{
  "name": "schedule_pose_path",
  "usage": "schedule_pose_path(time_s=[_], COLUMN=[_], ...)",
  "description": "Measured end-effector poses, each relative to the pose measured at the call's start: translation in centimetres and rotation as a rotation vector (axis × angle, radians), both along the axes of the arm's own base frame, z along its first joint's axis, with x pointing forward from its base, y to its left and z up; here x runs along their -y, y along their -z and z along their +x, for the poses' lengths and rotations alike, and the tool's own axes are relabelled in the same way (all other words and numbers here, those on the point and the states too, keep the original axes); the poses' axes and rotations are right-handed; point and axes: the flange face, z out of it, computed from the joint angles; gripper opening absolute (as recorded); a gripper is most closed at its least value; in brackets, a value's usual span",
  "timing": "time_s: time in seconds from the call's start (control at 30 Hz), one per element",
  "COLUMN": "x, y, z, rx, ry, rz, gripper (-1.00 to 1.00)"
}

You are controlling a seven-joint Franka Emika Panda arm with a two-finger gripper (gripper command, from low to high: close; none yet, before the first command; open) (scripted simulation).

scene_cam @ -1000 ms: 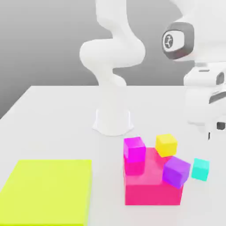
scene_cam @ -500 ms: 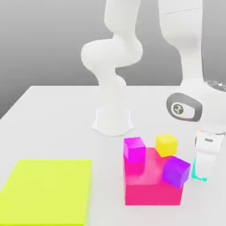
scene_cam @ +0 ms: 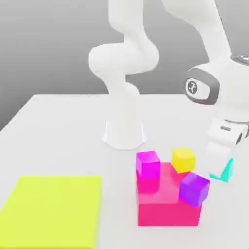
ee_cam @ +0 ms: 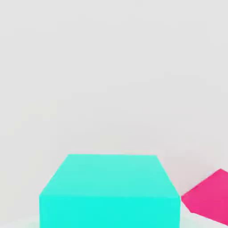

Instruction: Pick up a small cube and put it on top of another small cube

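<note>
Robot gripper point(scene_cam: 220, 174): pinching the small glossy turquoise cube point(scene_cam: 227, 171) | turquoise cube: on the exterior view's right of the red rectangular block point(scene_cam: 168, 213), apart from it | small glossy purple cube point(scene_cam: 194, 189): atop the red block's edge, tilted

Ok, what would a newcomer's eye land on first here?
Likely the flat, bright yellow-green slab at the exterior view's lower left. Then the glossy crimson block right of centre, with magenta, yellow and purple cubes around its top. In the hand view, a big turquoise cube dominates.
</note>
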Motion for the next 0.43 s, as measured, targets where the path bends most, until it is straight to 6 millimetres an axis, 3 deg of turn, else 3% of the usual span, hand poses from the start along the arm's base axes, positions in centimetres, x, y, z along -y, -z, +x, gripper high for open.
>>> schedule_pose_path(time_s=[0.1,0.13,0.23,0.27,0.43], x=[3.4,4.1,4.8,4.8,4.8], y=[-4.4,-4.8,-1.9,-0.6,-0.6], z=[2.2,2.6,3.0,3.0,3.0], rx=[-0.003,-0.004,-0.004,-0.004,-0.004], ry=[0.201,0.241,0.279,0.281,0.281], rz=[0.010,0.013,0.014,0.015,0.015], gripper=[-1.00,-1.00,-1.00,1.00,1.00])
